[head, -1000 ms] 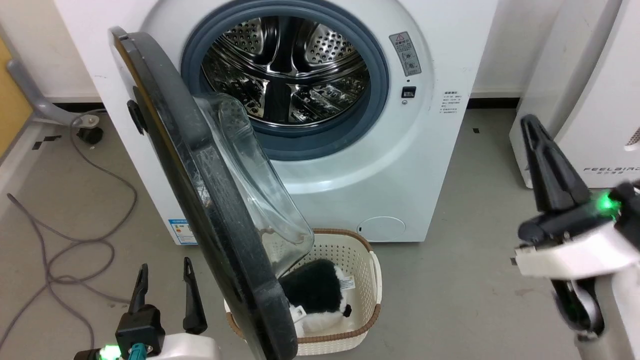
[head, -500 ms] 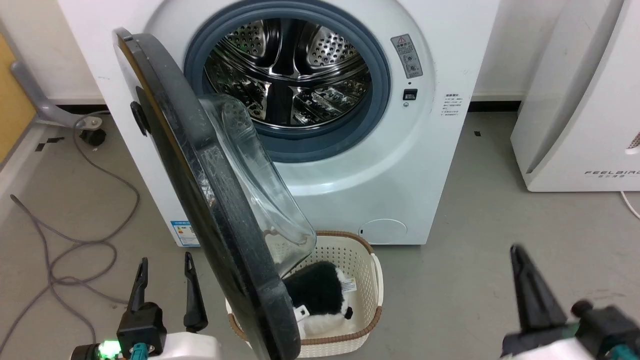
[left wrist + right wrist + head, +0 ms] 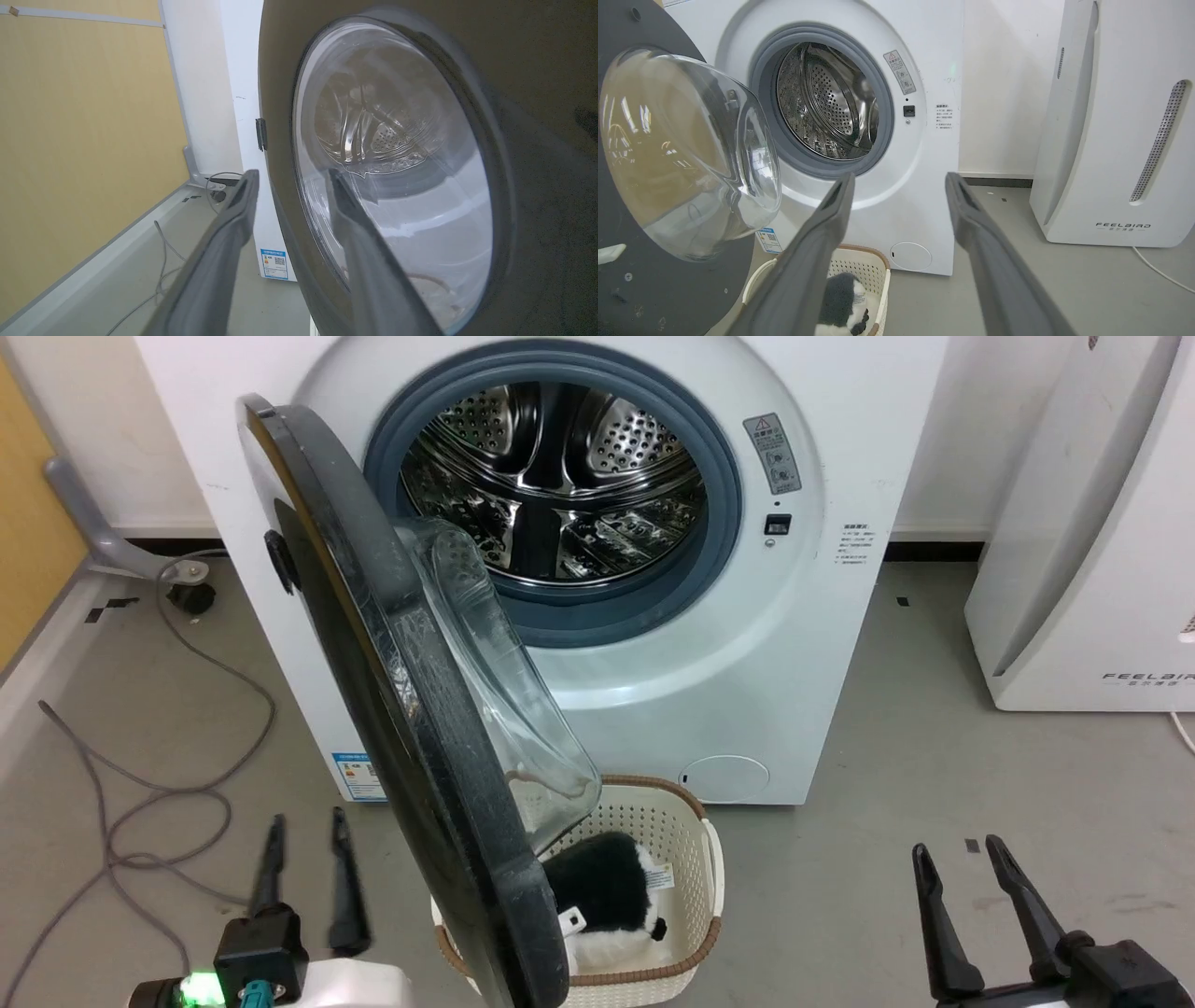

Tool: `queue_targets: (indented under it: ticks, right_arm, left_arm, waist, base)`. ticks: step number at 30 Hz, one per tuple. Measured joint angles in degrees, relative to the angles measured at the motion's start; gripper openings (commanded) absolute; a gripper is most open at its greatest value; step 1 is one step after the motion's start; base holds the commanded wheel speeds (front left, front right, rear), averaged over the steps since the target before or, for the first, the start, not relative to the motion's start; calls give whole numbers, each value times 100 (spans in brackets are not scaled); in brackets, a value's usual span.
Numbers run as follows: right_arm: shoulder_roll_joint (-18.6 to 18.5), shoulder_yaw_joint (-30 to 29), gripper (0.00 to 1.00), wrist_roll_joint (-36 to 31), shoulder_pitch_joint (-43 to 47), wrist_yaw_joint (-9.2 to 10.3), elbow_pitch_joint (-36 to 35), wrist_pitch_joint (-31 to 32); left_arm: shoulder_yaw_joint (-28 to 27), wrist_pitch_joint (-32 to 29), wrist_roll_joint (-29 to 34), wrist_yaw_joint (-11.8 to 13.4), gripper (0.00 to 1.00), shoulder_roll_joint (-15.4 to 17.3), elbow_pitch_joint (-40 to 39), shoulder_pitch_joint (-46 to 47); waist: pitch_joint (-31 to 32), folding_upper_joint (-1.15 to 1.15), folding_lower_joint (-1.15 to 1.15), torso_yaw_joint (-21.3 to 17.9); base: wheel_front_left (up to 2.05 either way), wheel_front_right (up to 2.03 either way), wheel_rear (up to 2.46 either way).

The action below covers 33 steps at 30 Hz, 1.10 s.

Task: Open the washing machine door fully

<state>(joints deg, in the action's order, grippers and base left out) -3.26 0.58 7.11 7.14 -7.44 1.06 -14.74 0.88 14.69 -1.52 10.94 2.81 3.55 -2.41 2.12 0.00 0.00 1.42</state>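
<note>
Head view: door (image 3: pixel 401 709) beside end effector (image 3: pixel 307 817)

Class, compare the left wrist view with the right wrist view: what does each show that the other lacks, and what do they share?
Left wrist view, not the right: the black outer face of the washing machine door, the yellow wall panel, the grey cable on the floor, and the open left gripper.
Right wrist view, not the left: the door's inner face, the FEELBIRD appliance, the black-and-white plush toy, and the open right gripper.
Both: the open door's glass window, the white washing machine and its small blue label.
</note>
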Motion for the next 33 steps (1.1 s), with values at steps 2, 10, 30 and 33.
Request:
queue_targets:
  ticks: [2,10,30,33]
  right_arm:
    - [9,-40,100,-9,3,0,-22,0]
    - [11,-107,100,11,126,0,-82,0]
    - [14,-12,100,2,205,0,-14,0]
    - [14,-11,100,-3,205,0,3,0]
  left_arm:
    - [4,0,-1,-5,0,3,-47,1]
    - [110,7,43,-267,0,115,-1351,340]
    - [3152,-468,446,-1619,0,157,-2672,236]
    - [3326,-548,447,-1622,0,159,-2524,80]
  waist:
    - [7,0,0,21]
    - [46,0,0,148]
    - [23,0,0,333]
    - [-8,0,0,359]
  base:
    - [0,0,0]
    - [0,0,0]
    - [0,0,0]
    - [0,0,0]
